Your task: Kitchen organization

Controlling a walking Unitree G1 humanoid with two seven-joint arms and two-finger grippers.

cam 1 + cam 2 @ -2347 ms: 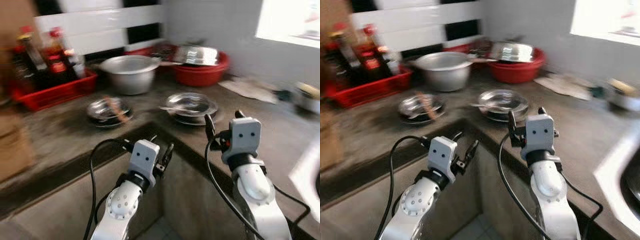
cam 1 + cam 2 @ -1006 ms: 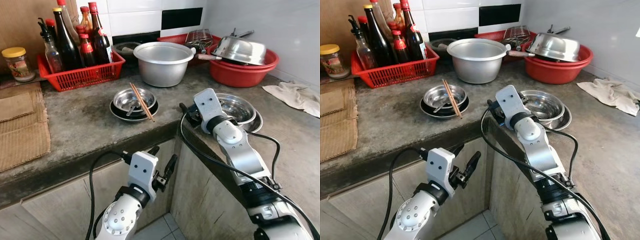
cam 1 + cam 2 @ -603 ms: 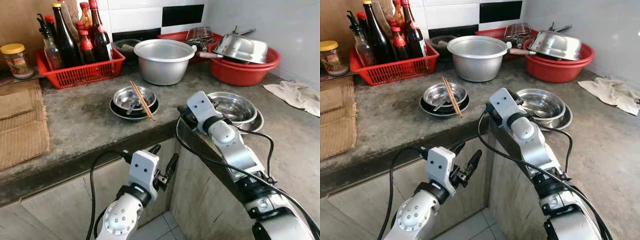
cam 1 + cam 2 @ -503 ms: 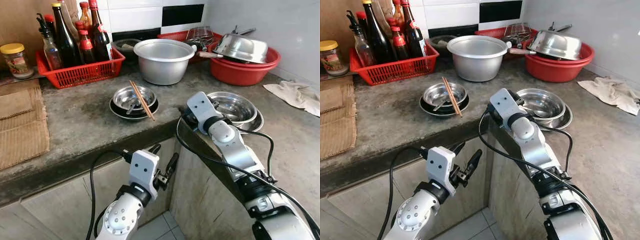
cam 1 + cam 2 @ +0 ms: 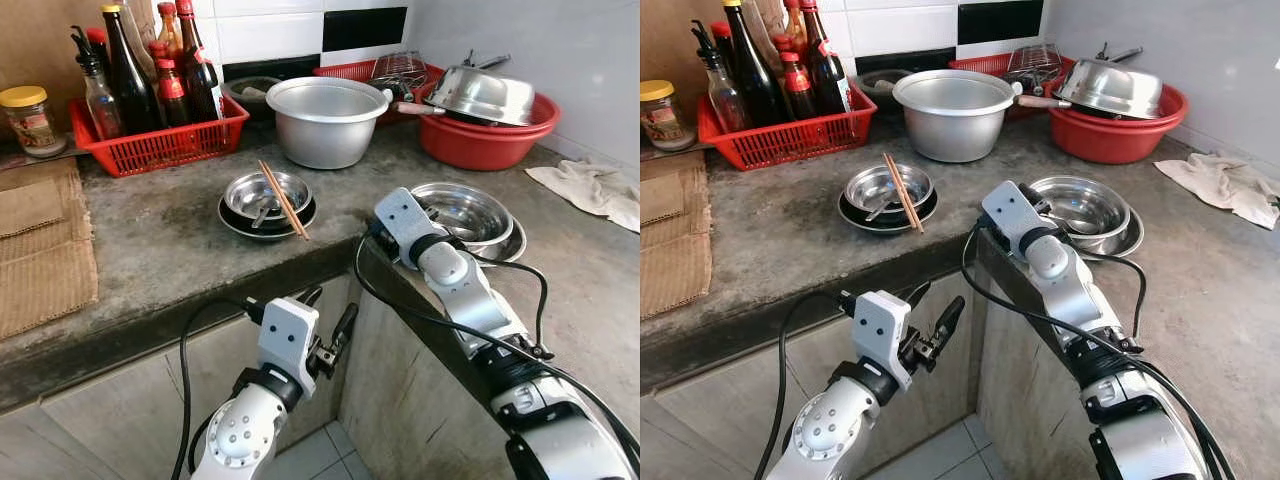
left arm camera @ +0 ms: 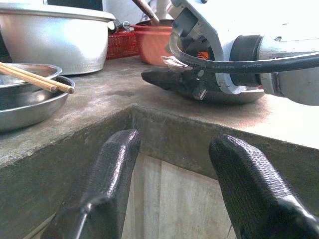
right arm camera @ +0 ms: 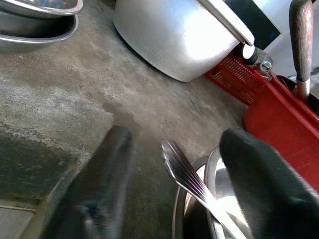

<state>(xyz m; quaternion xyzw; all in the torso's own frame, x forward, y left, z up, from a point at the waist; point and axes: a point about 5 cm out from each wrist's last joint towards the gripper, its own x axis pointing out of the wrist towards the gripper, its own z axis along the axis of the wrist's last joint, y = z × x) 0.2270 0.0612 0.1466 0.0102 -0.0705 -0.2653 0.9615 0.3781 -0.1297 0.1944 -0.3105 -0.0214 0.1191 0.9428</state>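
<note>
Nearest, the left claw [image 5: 327,335] hangs a little above bench [image 5: 180,240] height in front of the cabinet, its fingers spread and holding nothing. Just beyond, at the bench's inner corner, the right claw [image 7: 169,164] rests low over the concrete with its fingers spread, a spoon handle [image 7: 187,177] lying between them and jutting from the steel bowl [image 5: 468,213] beside it. Left of that bowl sits a second steel bowl [image 5: 266,195] on a dark plate, chopsticks [image 5: 284,200] laid across it. Farther back stand a large aluminium pot [image 5: 325,120], a red crate of bottles [image 5: 155,140] to its left, and a red basin [image 5: 485,140] to its right.
</note>
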